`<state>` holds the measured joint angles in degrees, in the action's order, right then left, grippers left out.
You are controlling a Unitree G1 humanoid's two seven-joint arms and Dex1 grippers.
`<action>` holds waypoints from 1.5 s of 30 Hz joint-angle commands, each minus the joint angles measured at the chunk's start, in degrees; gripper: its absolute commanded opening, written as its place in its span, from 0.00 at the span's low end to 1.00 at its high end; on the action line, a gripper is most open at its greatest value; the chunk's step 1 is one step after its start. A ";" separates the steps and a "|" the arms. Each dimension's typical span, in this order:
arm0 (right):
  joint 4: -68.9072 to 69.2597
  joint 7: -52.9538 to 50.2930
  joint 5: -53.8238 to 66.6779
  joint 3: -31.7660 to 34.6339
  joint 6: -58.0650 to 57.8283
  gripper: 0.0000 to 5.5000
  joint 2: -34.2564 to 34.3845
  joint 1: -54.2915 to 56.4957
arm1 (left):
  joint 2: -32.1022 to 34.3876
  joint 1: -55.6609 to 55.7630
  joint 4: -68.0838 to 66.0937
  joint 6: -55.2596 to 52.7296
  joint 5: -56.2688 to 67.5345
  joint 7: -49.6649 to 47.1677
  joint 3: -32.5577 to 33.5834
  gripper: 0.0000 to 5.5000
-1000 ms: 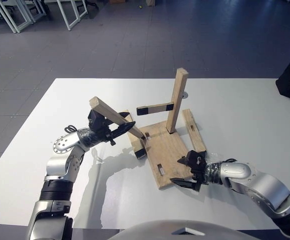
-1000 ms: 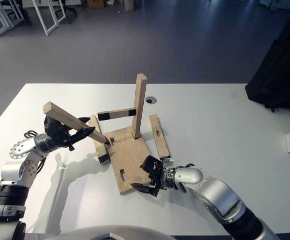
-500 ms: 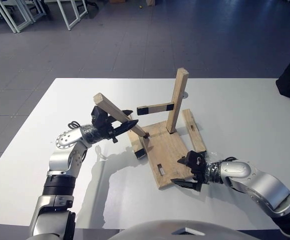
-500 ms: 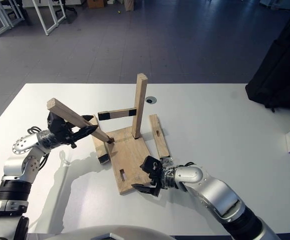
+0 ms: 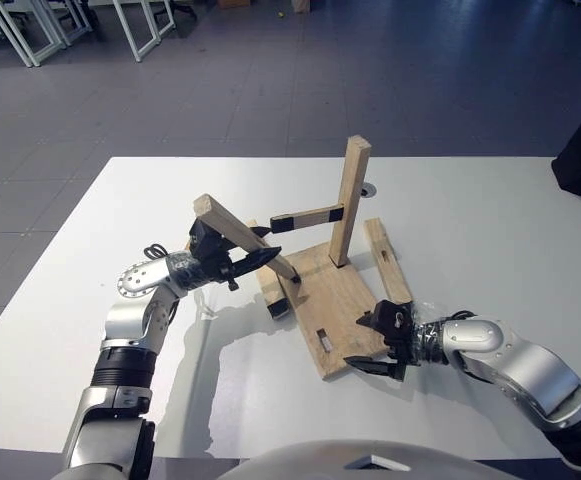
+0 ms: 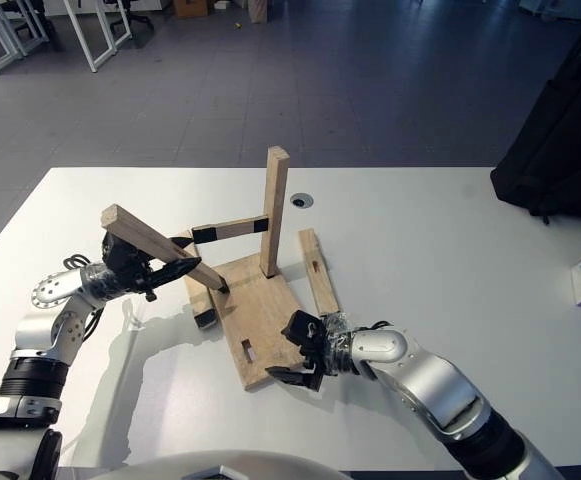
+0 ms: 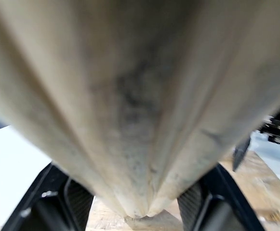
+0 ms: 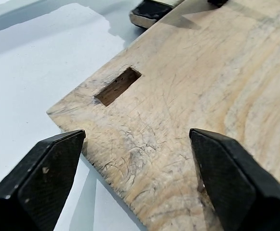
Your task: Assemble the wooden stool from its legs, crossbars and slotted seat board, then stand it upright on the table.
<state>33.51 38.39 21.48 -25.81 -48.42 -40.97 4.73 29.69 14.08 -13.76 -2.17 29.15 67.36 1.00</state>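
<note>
Stool leg, clamped aslant in the jaws of the left gripper, points its lower end past the jaw tips at the left slot of the seat board; entered crooked, it could jam or shove the board, toppling the upright leg; the right gripper has its jaws gaping around the board's near corner, restraining nothing; white table, grey tiled floor beyond.

Grey floor, white tbl, desks behind

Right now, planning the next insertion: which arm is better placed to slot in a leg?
Left, probably: left claw grips the tilted leg, lower end at the seat board; right claw is open, empty.
</note>
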 commanded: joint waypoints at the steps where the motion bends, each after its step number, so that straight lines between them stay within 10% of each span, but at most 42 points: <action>1: -1.58 0.37 -1.51 -1.06 -0.85 0.73 -0.68 -1.00 | 3.44 -0.72 -2.22 -5.20 -1.23 2.54 -0.38 0.37; 35: -3.18 -0.20 -5.04 -2.03 0.54 0.73 2.20 -1.74 | 4.72 10.92 -13.06 -16.00 -7.22 0.14 -6.62 0.37; 45: -3.22 -0.66 -3.57 0.28 -0.75 0.73 3.56 0.02 | 8.03 13.12 -17.24 -15.86 -20.66 -4.70 -19.84 0.37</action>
<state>31.74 38.26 17.68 -26.49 -45.75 -38.01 4.21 33.79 31.49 -25.79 -15.75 25.91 68.63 -9.21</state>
